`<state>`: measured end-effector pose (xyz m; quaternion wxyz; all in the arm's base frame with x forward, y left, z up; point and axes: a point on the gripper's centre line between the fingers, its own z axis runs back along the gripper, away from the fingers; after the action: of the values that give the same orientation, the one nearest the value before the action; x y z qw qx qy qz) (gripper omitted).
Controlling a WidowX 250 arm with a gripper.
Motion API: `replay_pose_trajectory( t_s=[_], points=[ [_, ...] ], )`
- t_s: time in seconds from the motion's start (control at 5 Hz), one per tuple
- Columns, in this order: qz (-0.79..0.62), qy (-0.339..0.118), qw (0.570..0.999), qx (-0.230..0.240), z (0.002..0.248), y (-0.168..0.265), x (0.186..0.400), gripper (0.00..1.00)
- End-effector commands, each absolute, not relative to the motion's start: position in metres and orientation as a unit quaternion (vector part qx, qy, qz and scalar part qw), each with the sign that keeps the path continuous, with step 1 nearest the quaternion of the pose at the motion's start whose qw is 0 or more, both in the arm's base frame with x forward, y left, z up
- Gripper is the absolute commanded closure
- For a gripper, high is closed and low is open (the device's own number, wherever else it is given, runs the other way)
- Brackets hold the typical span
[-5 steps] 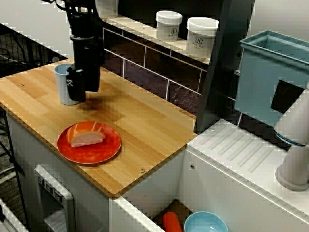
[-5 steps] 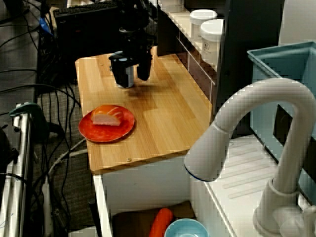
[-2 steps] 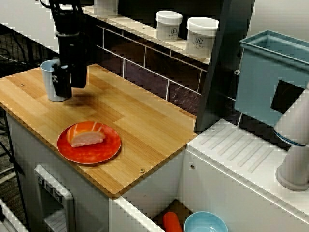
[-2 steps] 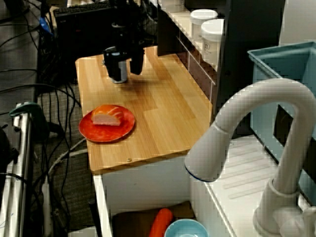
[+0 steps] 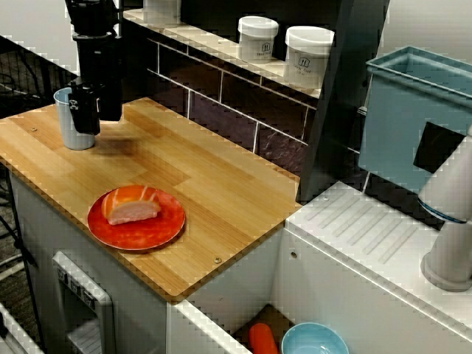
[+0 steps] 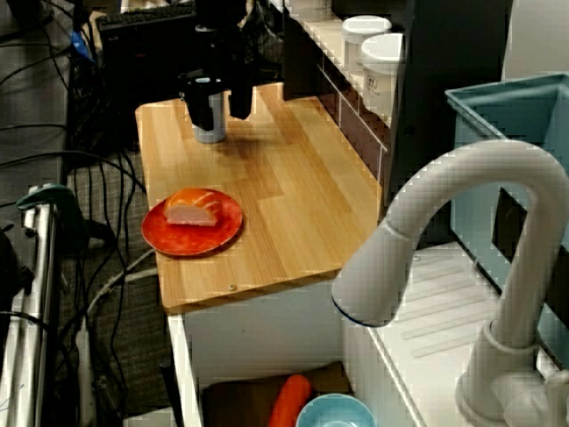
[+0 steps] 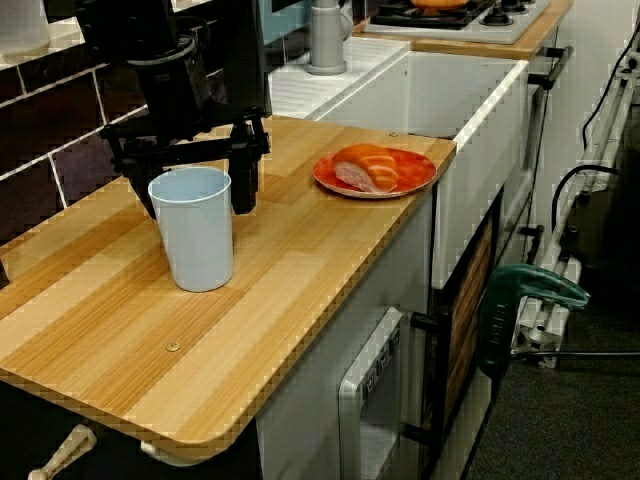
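Cup (image 7: 195, 235), wide-spread fingers (image 7: 245, 185) on its sink side

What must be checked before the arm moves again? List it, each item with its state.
1. Cup upright, base flat on the counter: ok.
2. Gripper straddles the cup, one finger on each side: no, both are on its sink side.
3. Firm hold on the cup: no, the fingers are spread wide.
4. Cup empty: cannot tell, its bottom is out of sight.
5. Plate with the sushi stands well apart from the cup: ok.
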<state>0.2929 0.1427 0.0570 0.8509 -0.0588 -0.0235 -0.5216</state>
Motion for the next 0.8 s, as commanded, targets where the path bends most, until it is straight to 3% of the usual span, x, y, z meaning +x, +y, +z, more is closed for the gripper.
replay_pose_trajectory(
  t_s=[0.0, 0.6],
  points=[
    [-0.49, -0.052, 0.869, -0.049, 0.082, 0.138, 0.298, 0.0],
    [-0.443, -0.091, 0.889, -0.065, 0.114, 0.128, 0.303, 0.0]
  ],
)
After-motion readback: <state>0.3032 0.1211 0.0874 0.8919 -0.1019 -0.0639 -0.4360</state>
